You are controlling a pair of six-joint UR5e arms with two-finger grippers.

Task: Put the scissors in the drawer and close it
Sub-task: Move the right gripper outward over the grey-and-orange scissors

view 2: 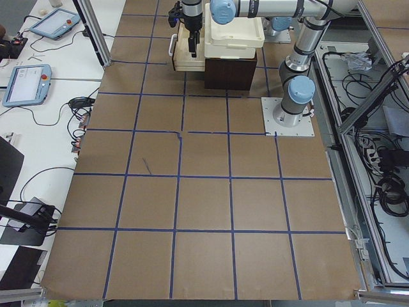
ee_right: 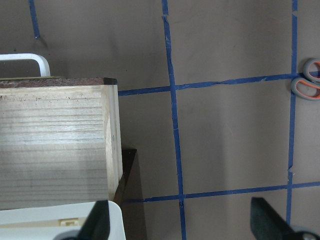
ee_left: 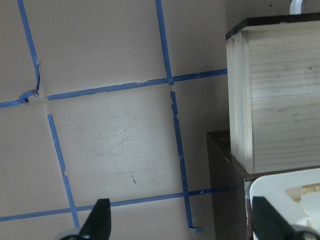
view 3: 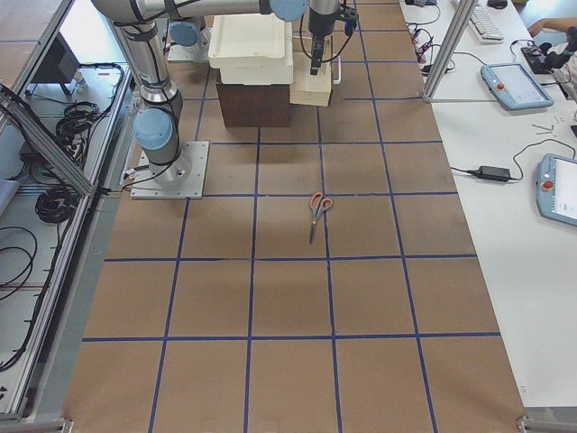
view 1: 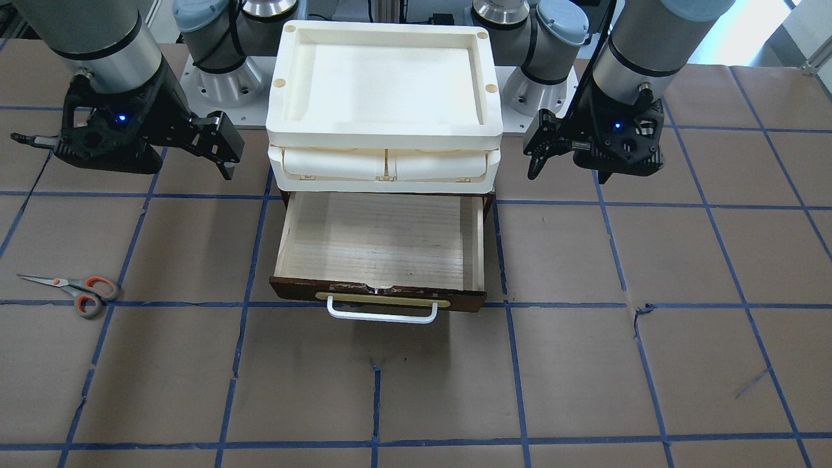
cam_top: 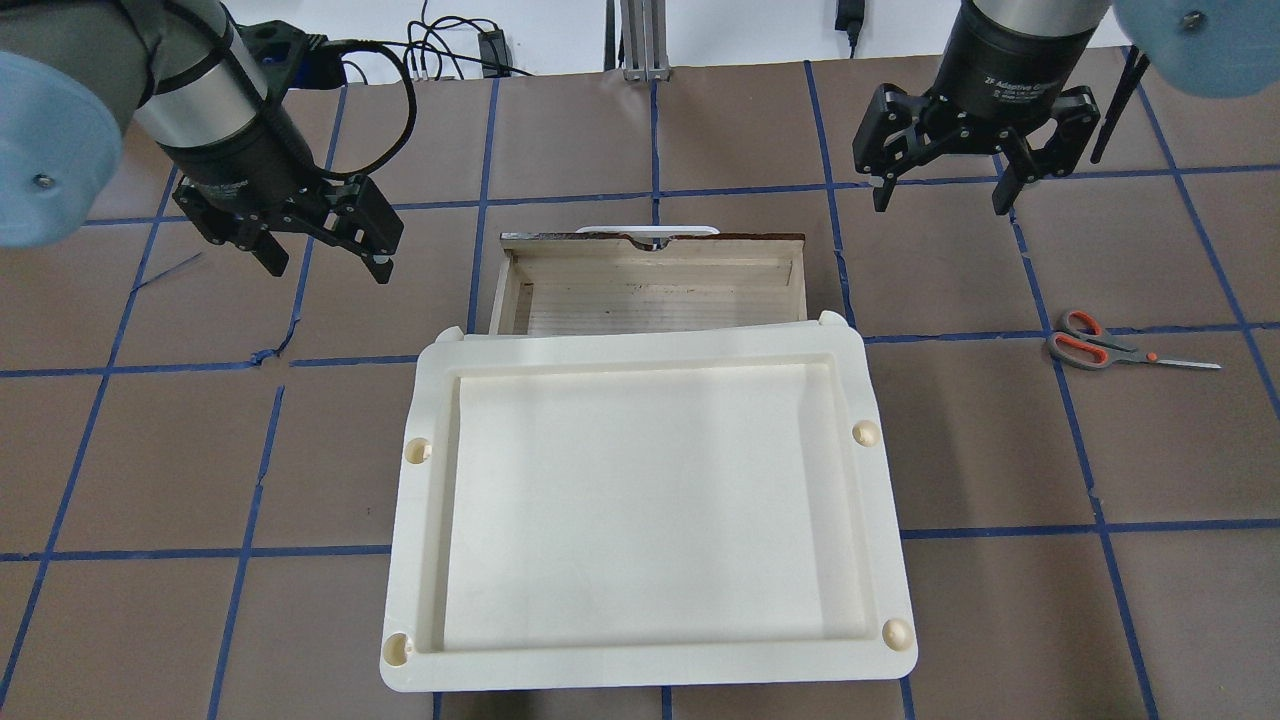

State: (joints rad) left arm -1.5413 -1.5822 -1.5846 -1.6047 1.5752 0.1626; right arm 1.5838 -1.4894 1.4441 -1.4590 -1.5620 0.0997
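Barely begun: the drawer (view 1: 380, 242) stands open and empty, the scissors (view 1: 73, 288) lie on the worktop (view 1: 416, 390) well off toward the right arm's side, and the left fingers (cam_top: 378, 250) and right fingers (cam_top: 1003, 190) hang spread, holding nothing.

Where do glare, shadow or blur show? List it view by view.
Exterior front-facing: blown-out glare in the top right corner; the table is evenly lit, shadows faint. Overhead exterior: the blue joint caps at both top corners are soft-focus. Right wrist-mounted: the scissors are cropped by the right edge.
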